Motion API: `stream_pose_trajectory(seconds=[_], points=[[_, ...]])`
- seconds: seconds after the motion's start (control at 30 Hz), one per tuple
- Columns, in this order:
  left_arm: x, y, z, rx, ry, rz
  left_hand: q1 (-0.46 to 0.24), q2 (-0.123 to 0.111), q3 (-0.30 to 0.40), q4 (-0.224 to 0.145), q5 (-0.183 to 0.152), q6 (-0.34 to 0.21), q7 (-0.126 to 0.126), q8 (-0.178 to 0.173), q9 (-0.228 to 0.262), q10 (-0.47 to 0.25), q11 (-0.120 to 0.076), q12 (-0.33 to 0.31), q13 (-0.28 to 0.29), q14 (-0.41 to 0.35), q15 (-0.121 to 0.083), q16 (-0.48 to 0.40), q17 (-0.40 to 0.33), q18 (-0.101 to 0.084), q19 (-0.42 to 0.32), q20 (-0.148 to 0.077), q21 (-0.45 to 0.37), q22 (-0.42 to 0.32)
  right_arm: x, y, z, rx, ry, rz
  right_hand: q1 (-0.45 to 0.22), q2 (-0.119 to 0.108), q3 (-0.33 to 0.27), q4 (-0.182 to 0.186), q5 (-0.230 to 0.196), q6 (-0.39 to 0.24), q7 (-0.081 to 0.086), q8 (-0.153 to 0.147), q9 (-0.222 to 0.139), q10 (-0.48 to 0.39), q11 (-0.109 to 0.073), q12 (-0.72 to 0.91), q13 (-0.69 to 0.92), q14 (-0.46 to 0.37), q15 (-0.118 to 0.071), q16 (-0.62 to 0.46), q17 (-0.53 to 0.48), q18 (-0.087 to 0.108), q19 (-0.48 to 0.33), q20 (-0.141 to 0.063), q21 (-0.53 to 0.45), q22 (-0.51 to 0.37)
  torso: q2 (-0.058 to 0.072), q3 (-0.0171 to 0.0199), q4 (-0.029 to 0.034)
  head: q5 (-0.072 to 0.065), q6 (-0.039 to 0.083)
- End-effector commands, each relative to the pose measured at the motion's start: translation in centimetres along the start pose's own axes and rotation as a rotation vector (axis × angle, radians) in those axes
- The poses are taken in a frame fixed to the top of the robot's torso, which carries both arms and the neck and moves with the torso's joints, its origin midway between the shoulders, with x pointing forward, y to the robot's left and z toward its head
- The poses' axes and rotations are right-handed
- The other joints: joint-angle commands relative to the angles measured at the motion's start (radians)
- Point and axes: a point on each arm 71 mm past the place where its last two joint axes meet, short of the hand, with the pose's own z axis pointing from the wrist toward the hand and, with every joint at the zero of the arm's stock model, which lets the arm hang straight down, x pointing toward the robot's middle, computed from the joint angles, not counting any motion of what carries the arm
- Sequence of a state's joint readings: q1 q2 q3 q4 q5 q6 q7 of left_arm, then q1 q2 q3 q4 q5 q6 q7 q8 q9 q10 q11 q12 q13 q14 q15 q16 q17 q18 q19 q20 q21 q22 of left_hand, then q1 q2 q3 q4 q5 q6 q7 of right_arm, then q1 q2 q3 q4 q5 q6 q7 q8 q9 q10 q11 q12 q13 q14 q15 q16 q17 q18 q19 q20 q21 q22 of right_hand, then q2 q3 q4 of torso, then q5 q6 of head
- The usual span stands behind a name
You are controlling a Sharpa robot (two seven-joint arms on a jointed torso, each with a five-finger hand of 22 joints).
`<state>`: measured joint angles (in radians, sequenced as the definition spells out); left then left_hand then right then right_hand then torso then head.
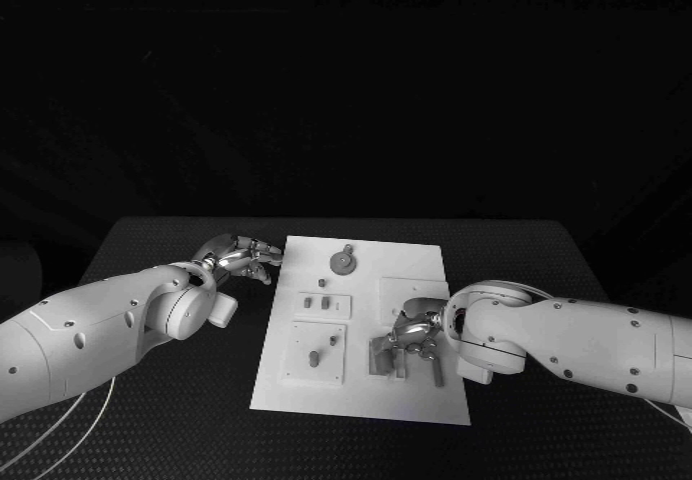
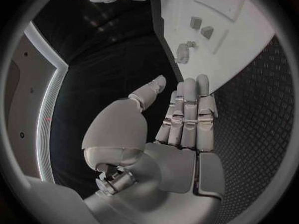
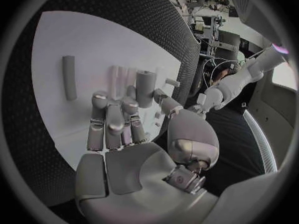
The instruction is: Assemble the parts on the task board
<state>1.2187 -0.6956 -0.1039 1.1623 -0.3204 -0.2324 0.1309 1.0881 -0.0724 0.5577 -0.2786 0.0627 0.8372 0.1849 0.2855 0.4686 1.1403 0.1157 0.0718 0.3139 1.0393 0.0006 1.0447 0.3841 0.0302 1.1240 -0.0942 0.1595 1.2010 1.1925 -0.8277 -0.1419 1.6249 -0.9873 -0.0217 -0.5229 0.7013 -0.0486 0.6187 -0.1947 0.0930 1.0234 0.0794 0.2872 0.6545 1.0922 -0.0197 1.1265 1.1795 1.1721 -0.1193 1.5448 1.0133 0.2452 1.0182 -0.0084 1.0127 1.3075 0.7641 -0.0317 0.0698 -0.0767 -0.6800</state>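
- The task board [image 1: 368,330] lies flat in the middle of the black counter [image 1: 144,250], with both arms reaching it from either side.
- The left hand [image 1: 242,256] rests just beside the board's left edge. The left wrist view shows its fingers [image 2: 187,114] straight, side by side, holding nothing. Judgement: it is parked clear of the work area so the other hand has room.
- The right hand [image 1: 415,335] sits low over the board's right half, fingers pointing down at the parts.
- In the right wrist view, a short cylinder [image 3: 146,87] lies lengthwise between the thumb [image 3: 167,103] and the fingertips [image 3: 129,104]. Contact looks likely, but whether it is actually pinched cannot be told.
- A long bar [image 3: 69,77] lies flat on the board, apart from that hand.
- A round disc part [image 1: 343,262] sits near the board's far edge; small blocks [image 1: 317,300] stand left of centre.
- Judgement: the step in hand is seating the cylinder on its side; a tilted approach could jam it.
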Motion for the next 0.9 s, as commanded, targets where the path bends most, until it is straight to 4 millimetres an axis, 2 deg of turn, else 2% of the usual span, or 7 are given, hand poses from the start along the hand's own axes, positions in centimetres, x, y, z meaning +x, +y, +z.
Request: stream_pose_trajectory(seconds=[0.03,0.13,0.2,0.3,0.57,0.77,0.9], points=[[0.22,-0.14,0.02,0.009,0.015,-0.007,-0.01,0.001,-0.003,0.003,0.005,-0.003,0.007,0.006,-0.001,-0.008,-0.001,0.0,-0.001,0.007,0.003,-0.005,0.001,0.012,0.006,-0.001,-0.004,0.001,0.31,-0.22,0.12,0.014,0.024,-0.013,-0.011,-0.004,0.005,0.004,0.002,0.012,0.01,-0.006,-0.002,-0.008,0.001,0.005,-0.002,-0.009,0.0,0.004,-0.003,0.017,-0.003,0.005,0.003,0.014,0.0,0.0001,-0.0005,0.001,-0.001],[0.23,-0.14,0.02,0.009,0.015,-0.007,-0.011,0.001,-0.003,0.003,0.005,-0.004,0.007,0.006,-0.001,-0.009,-0.001,0.0,-0.001,0.007,0.003,-0.005,0.001,0.012,0.006,-0.001,-0.004,0.001,0.33,-0.33,0.23,0.018,0.015,-0.015,-0.016,-0.011,0.006,0.008,0.002,0.011,0.011,-0.008,-0.002,-0.011,0.001,0.006,-0.004,-0.014,0.001,0.005,-0.008,0.017,-0.005,0.006,0.003,0.014,0.0,0.0,-0.0005,0.0,0.0],[0.22,-0.14,0.02,0.009,0.015,-0.007,-0.011,0.001,-0.003,0.003,0.005,-0.004,0.007,0.006,-0.001,-0.009,-0.001,0.0,-0.001,0.007,0.003,-0.005,0.001,0.012,0.006,-0.001,-0.004,0.001,0.29,-0.38,0.27,0.02,0.006,-0.014,-0.025,-0.027,0.009,0.016,0.002,0.011,0.012,-0.01,-0.002,-0.014,0.002,0.007,-0.006,-0.02,0.001,0.006,-0.015,0.017,-0.006,0.006,0.002,0.014,0.0,0.0003,-0.0005,0.001,0.0],[0.18,-0.13,0.02,0.009,0.014,-0.007,-0.011,0.001,-0.003,0.003,0.005,-0.004,0.007,0.006,-0.001,-0.009,-0.001,0.0,-0.001,0.007,0.003,-0.005,0.001,0.012,0.006,-0.001,-0.004,0.001,0.36,-0.35,0.28,0.017,0.012,-0.019,-0.042,-0.08,0.027,0.057,0.002,0.009,0.012,-0.015,-0.003,-0.02,0.004,0.01,-0.012,-0.031,0.002,0.008,-0.029,0.017,-0.006,0.006,0.0,0.013,0.0,0.0006,-0.0001,0.002,0.001],[0.15,-0.12,0.02,0.008,0.013,-0.007,-0.011,0.001,-0.003,0.003,0.005,-0.005,0.007,0.006,-0.002,-0.009,-0.001,0.0,-0.001,0.007,0.003,-0.005,0.002,0.012,0.007,-0.001,-0.004,0.001,0.39,-0.32,0.25,0.013,0.012,-0.018,-0.038,-0.193,0.07,0.161,0.0,0.001,0.016,-0.022,0.003,-0.031,0.007,0.016,-0.026,-0.057,0.004,0.013,-0.063,0.017,-0.007,0.004,-0.001,0.013,0.0,0.0003,-0.0009,0.003,0.0],[0.15,-0.11,0.03,0.008,0.013,-0.009,-0.012,0.001,-0.003,0.004,0.005,-0.005,0.008,0.006,-0.002,-0.009,-0.001,0.0,-0.001,0.007,0.004,-0.005,0.002,0.012,0.007,-0.001,-0.004,0.002,0.35,-0.29,0.2,0.007,0.0,-0.018,-0.036,-0.226,0.072,0.199,-0.001,-0.006,0.018,-0.025,0.007,-0.038,0.008,0.018,-0.031,-0.072,0.005,0.014,-0.081,0.017,-0.011,0.005,-0.002,0.013,0.0,0.0001,-0.0006,0.001,0.0],[0.11,-0.1,0.03,0.007,0.012,-0.009,-0.013,0.001,-0.003,0.004,0.005,-0.006,0.008,0.006,-0.002,-0.009,-0.001,0.0,-0.001,0.007,0.004,-0.005,0.002,0.012,0.007,-0.001,-0.005,0.002,0.37,-0.27,0.09,-0.003,-0.003,-0.023,-0.038,-0.236,0.067,0.209,-0.002,-0.008,0.019,-0.025,0.008,-0.04,0.009,0.018,-0.033,-0.075,0.006,0.015,-0.084,0.017,-0.013,0.006,-0.003,0.013,0.0,0.0001,-0.0001,0.001,0.002]])
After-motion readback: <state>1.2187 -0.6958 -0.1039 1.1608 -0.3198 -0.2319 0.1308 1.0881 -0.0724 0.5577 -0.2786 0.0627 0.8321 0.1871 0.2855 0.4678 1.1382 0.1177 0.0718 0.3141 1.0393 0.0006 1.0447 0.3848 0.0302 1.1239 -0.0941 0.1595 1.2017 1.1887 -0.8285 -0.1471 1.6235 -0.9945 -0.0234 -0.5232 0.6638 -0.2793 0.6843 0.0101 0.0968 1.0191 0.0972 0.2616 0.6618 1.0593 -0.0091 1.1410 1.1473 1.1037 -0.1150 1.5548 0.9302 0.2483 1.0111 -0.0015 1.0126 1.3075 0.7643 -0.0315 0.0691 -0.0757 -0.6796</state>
